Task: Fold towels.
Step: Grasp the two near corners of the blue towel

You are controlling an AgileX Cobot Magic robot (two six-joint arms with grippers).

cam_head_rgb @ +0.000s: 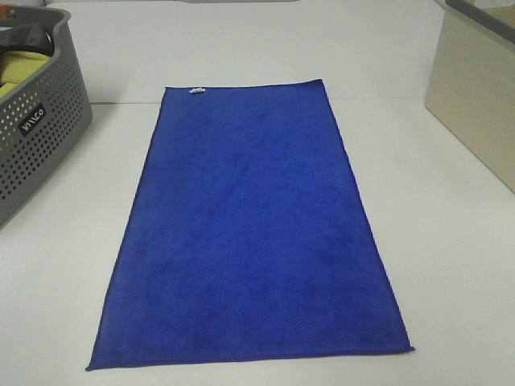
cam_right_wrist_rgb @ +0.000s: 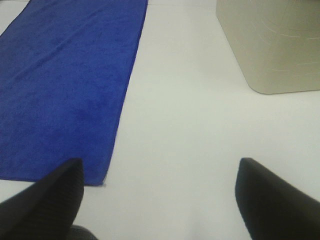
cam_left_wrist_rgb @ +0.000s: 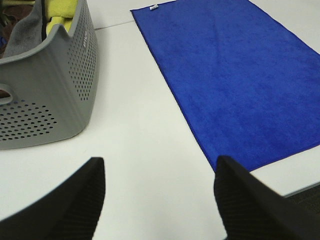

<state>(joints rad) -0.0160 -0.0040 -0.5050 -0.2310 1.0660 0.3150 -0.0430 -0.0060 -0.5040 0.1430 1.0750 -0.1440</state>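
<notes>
The royal-blue towel [cam_head_rgb: 253, 229] lies flat and unfolded, lengthwise down the middle of the white table, with its small white tag [cam_head_rgb: 197, 90] on the far short edge. It also shows in the left wrist view [cam_left_wrist_rgb: 235, 80] and the right wrist view [cam_right_wrist_rgb: 62, 85]. Neither gripper shows in the exterior high view. My left gripper [cam_left_wrist_rgb: 160, 170] is open and empty above bare table, off the towel's near left corner. My right gripper [cam_right_wrist_rgb: 160, 172] is open and empty above bare table, off the towel's near right corner.
A grey perforated basket [cam_head_rgb: 36, 121] with a yellow cloth [cam_head_rgb: 20, 68] inside stands at the left; it also shows in the left wrist view [cam_left_wrist_rgb: 55, 85]. A beige bin [cam_head_rgb: 475, 88] stands at the right, also in the right wrist view [cam_right_wrist_rgb: 272, 45].
</notes>
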